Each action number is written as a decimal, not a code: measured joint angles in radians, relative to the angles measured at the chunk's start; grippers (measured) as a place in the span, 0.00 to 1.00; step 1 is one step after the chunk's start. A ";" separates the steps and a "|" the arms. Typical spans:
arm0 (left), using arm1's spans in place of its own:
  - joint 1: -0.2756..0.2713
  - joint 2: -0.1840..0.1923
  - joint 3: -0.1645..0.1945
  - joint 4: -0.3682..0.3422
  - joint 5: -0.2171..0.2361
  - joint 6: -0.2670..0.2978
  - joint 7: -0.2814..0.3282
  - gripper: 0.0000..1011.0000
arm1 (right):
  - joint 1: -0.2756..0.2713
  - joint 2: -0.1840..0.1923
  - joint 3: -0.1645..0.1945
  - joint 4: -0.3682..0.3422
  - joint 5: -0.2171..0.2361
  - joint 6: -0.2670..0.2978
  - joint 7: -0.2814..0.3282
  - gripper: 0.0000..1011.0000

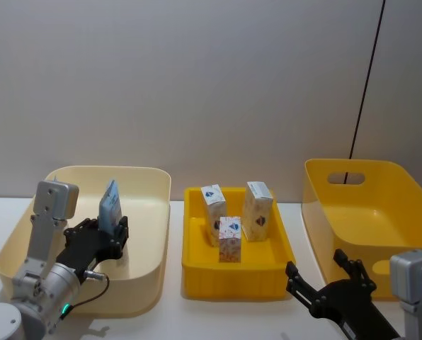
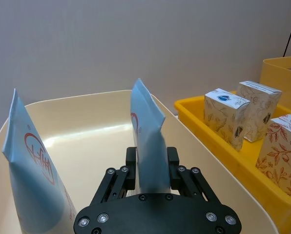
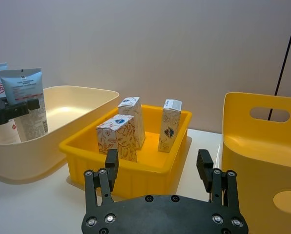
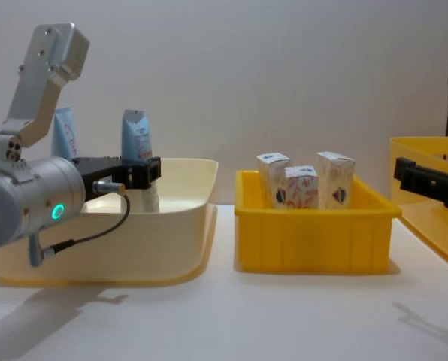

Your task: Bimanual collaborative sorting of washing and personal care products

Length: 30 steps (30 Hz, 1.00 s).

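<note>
White table (image 1: 172, 324), grey wall (image 1: 197, 85), black cable (image 1: 367, 78); left tool (image 1: 115, 229) grips tube (image 1: 110, 202).

held tube (image 2: 148, 131): lower end hidden between the left fingers (image 2: 173, 165); print too fine to read
second tube (image 2: 32, 175): beside the left fingers, base cut off by the frame edge; in the chest view partly behind the left arm (image 4: 40, 68)
nearest carton (image 2: 284, 155): off to the side of the left fingers, cut by the edge
deep yellow bin (image 1: 367, 212): past the right fingers (image 1: 301, 282), outer side cut off
</note>
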 joint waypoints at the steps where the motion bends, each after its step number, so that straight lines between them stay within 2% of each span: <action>1: 0.000 0.000 0.000 0.000 0.000 0.000 0.000 0.41 | 0.000 0.000 0.000 0.000 0.000 0.000 0.000 0.99; 3: -0.001 -0.001 0.000 0.002 0.000 -0.001 0.000 0.32 | 0.000 0.000 0.000 0.000 0.000 0.000 0.000 0.99; 8: -0.001 -0.001 -0.001 0.002 0.001 -0.002 -0.001 0.26 | 0.000 0.000 0.000 0.000 0.000 0.000 0.000 0.99; 20: 0.003 0.012 -0.013 -0.028 -0.011 -0.040 -0.055 0.24 | 0.000 0.000 0.000 0.000 0.000 0.000 0.000 0.99; 30: 0.004 0.033 -0.034 -0.097 -0.073 -0.071 -0.168 0.24 | 0.000 0.000 0.000 0.000 0.000 0.000 0.000 0.99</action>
